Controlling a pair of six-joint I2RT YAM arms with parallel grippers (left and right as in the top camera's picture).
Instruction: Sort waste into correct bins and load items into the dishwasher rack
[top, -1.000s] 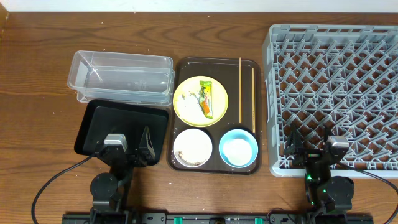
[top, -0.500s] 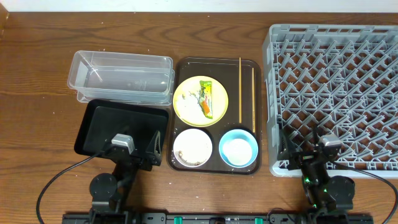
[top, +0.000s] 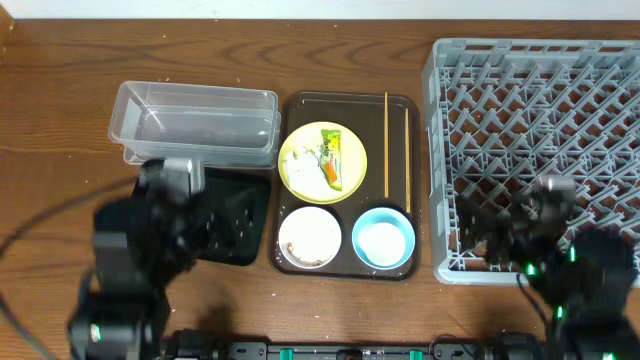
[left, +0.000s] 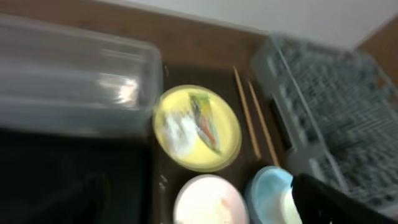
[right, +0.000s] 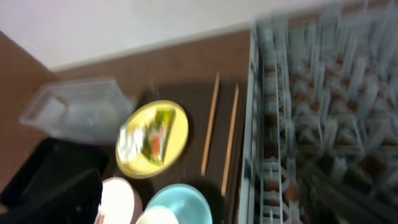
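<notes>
Reference landmark: the brown serving tray (top: 298, 108) at mid-bench.

**Location of items**
- The yellow plate (top: 298, 165) sits in the tray's far-left quarter. It carries the green-yellow wrapper (top: 333, 160) and a white clump (left: 177, 127) touching the wrapper. Blur prevents telling tissue from food scraps.
- The white bowl (top: 309, 238) and blue bowl (top: 383, 238) occupy the tray's near side.
- The two chopsticks (top: 387, 145) lie parallel along the tray's right edge.
- The clear tub (top: 195, 122) and black tray (top: 240, 205) stand just left of the serving tray. The dishwasher rack (top: 540, 130) stands just right of it.

**State of the fingers**
- Left fingers (left: 323, 202): empty and wide open.
- Right fingers (right: 68, 202): also empty and wide open.

**Handling (judgement)**
- Wrapper: likely light, thin and slippery film. Pinch one short end, so the plate is not dragged.
- Clump: soft and compressible. Close gently from above.
- Plate and bowls: rigid, smooth and probably breakable. Take each by the rim.
- Chopsticks: thin and prone to roll. Grip at mid-length.
</notes>
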